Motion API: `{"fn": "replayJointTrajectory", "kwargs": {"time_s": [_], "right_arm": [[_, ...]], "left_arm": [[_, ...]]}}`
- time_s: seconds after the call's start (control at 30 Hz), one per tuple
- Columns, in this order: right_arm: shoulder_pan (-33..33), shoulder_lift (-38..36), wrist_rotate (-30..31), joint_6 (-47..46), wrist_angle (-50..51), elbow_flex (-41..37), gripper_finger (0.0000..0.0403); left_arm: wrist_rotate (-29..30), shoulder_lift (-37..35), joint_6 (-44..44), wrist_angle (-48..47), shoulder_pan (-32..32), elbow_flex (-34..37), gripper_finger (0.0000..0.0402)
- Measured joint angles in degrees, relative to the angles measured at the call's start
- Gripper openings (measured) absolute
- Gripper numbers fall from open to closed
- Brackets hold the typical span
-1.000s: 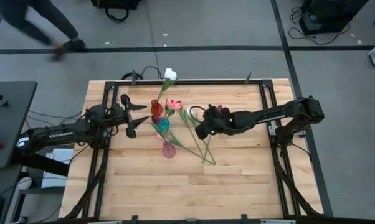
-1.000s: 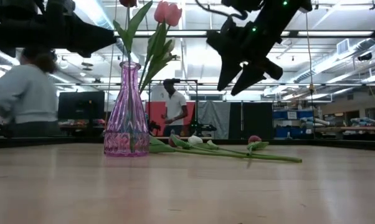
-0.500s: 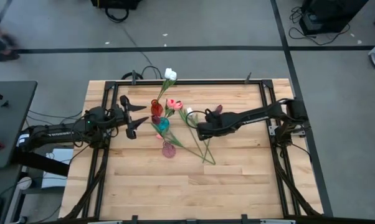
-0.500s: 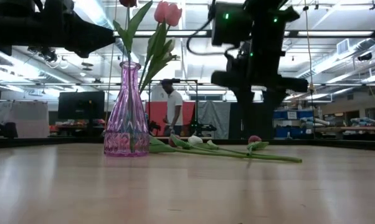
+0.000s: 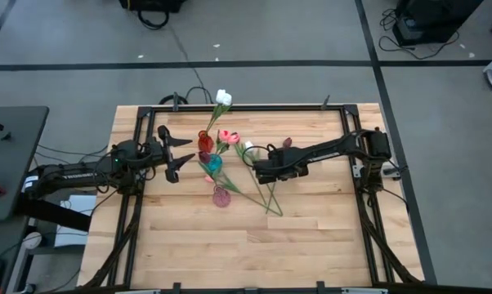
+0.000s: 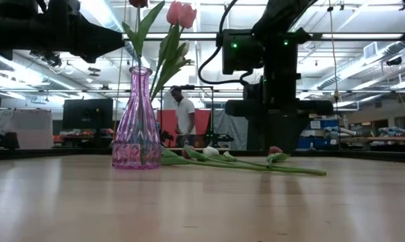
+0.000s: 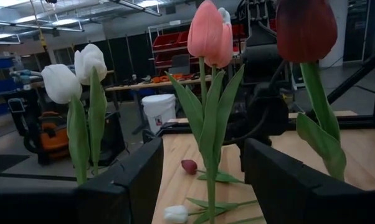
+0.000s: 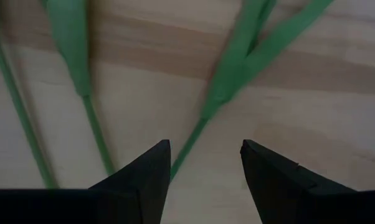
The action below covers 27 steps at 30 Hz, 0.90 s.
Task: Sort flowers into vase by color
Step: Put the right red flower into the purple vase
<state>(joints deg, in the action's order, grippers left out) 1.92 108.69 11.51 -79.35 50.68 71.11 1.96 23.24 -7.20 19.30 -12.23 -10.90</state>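
Three small vases stand mid-table: red (image 5: 205, 143), teal (image 5: 214, 163) and purple-pink (image 5: 221, 196). White (image 7: 63, 82), pink (image 7: 209, 30) and maroon (image 7: 306, 28) tulips stand upright in them. More tulips lie flat on the wood, their stems (image 5: 266, 192) crossing; a white bud (image 5: 248, 148) and a maroon bud (image 5: 287, 142) lie at their far ends. My right gripper (image 5: 261, 173) points straight down over these stems, open, with one green stem (image 8: 189, 146) below the gap between its fingers. My left gripper (image 5: 176, 151) hovers open, left of the vases.
A black frame (image 5: 230, 107) runs around the wooden table. Bare wood (image 5: 254, 245) fills the near half. In the low view the purple-pink vase (image 6: 138, 121) stands left of my right arm (image 6: 276, 101). A person (image 6: 183, 117) stands in the room far behind.
My right gripper has swung from a slant to pointing straight down, moving slightly toward the table's near edge and sinking toward the lying stems. A person who was walking beyond the far edge has left the high view.
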Motion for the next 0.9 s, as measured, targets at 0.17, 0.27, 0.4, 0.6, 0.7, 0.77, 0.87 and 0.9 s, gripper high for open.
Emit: {"fn": "replayJointTrajectory", "kwargs": {"time_s": [0.17,0.27,0.4,0.6,0.7,0.77,0.87,0.9], "right_arm": [[1.0,1.1,-0.1,2.5,-2.7,0.2,0.0195],[1.5,1.8,-0.2,3.0,-2.9,0.2,0.0178],[2.3,2.7,-0.4,3.7,-3.2,0.2,0.0145],[3.1,3.6,-1.1,5.7,-3.6,0.3,0.0091],[3.1,3.7,-1.3,6.7,-3.3,0.4,0.0057],[3.1,3.6,-1.5,8.4,-2.7,0.3,0.0029],[3.2,3.2,-1.9,13.9,-2.4,0.2,0.0010],[3.3,3.0,-2.0,15.9,-2.2,0.2,0.0012]], "left_arm": [[0.0,0.0,0.0,0.0,0.0,0.0,0.0229],[0.0,0.0,0.0,-0.2,0.0,0.0,0.0229],[-0.1,0.0,0.0,-0.8,0.0,0.0,0.0229],[-0.1,0.0,0.0,-1.1,0.0,0.0,0.0229],[-0.1,0.0,0.0,-1.1,0.0,0.0,0.0229],[-0.1,0.0,0.1,-1.1,0.0,0.0,0.0229],[-0.1,0.0,0.3,-1.3,0.0,0.0,0.0229],[-0.1,0.0,0.4,-1.4,0.0,0.0,0.0229]]}}
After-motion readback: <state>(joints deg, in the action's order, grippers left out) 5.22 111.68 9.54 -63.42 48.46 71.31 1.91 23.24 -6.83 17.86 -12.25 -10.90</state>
